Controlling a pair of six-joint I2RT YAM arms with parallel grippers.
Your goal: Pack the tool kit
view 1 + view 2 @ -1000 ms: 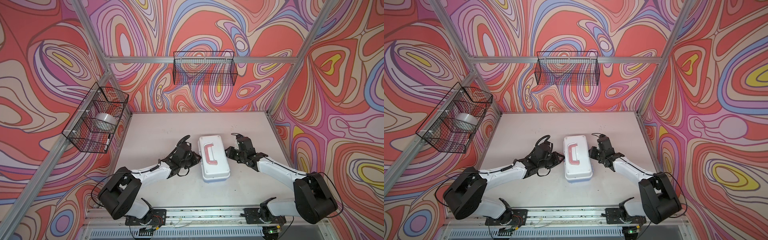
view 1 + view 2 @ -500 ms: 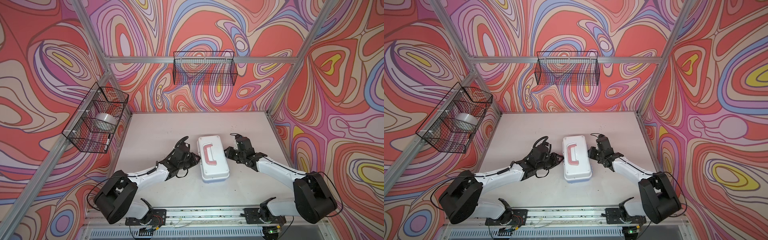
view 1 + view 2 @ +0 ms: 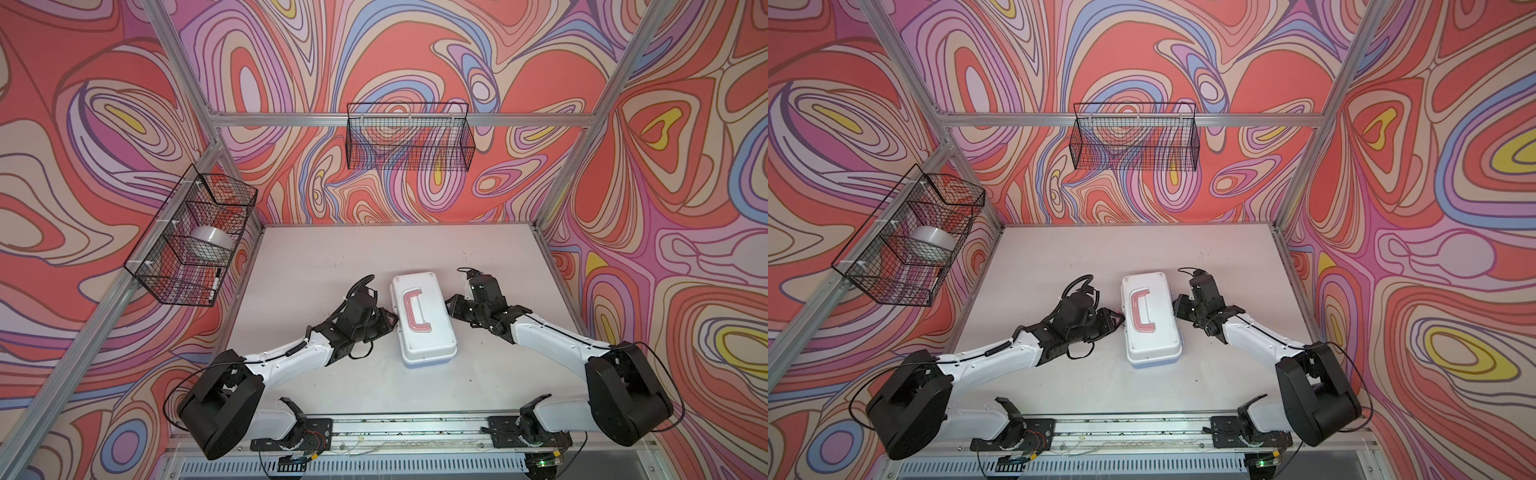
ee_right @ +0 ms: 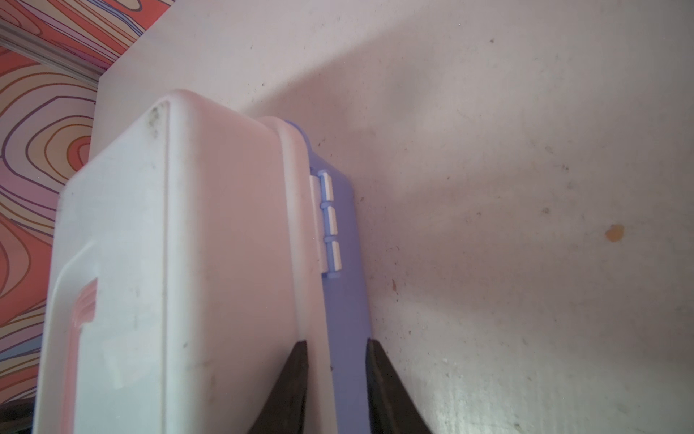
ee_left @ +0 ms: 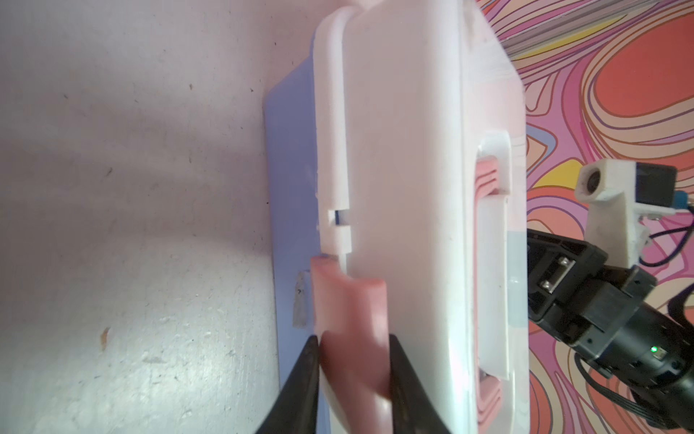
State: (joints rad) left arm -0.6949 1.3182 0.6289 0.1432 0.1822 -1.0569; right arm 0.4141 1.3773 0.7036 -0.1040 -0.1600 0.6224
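The tool kit (image 3: 422,328) (image 3: 1152,332) lies closed in the middle of the table, a white box with a pink handle (image 3: 415,311) on its lid. My left gripper (image 3: 392,322) (image 3: 1121,320) (image 5: 353,338) is shut on the pink latch (image 5: 349,300) on the kit's left side. On the opposite, hinged side, my right gripper (image 3: 449,305) (image 3: 1177,305) (image 4: 336,342) is shut on the kit's edge, one finger on the white lid rim and the other on the blue base (image 4: 345,300). The kit's contents are hidden.
A black wire basket (image 3: 191,245) on the left wall holds a tape roll (image 3: 210,239) and a marker (image 3: 215,284). Another wire basket (image 3: 409,141) hangs on the back wall. The arms' mounting rail (image 3: 415,428) runs along the table's front edge.
The kit has shifted slightly to the left and turned a little. The left arm's elbow has swung toward the front. Both grips are unchanged.
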